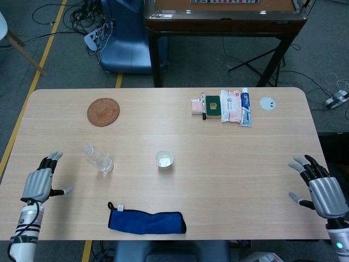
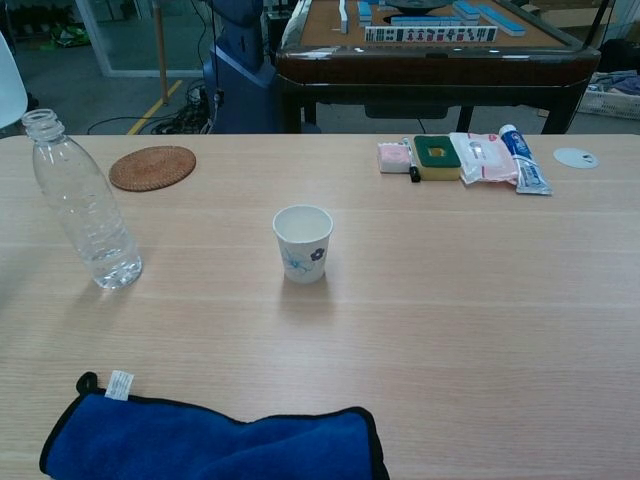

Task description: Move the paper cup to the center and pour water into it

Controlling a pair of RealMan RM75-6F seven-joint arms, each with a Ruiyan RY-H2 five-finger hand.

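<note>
In the chest view neither robot hand is showing. In the head view the bottom edge is cutting off the left robot hand [image 1: 38, 184] below its wrist, and the corner is cropping the arm under the right robot hand [image 1: 322, 188]. The blue cloth [image 2: 210, 440] is running past the chest view's bottom edge. Print on the small packets [image 1: 232, 106] is staying too small to read.
</note>
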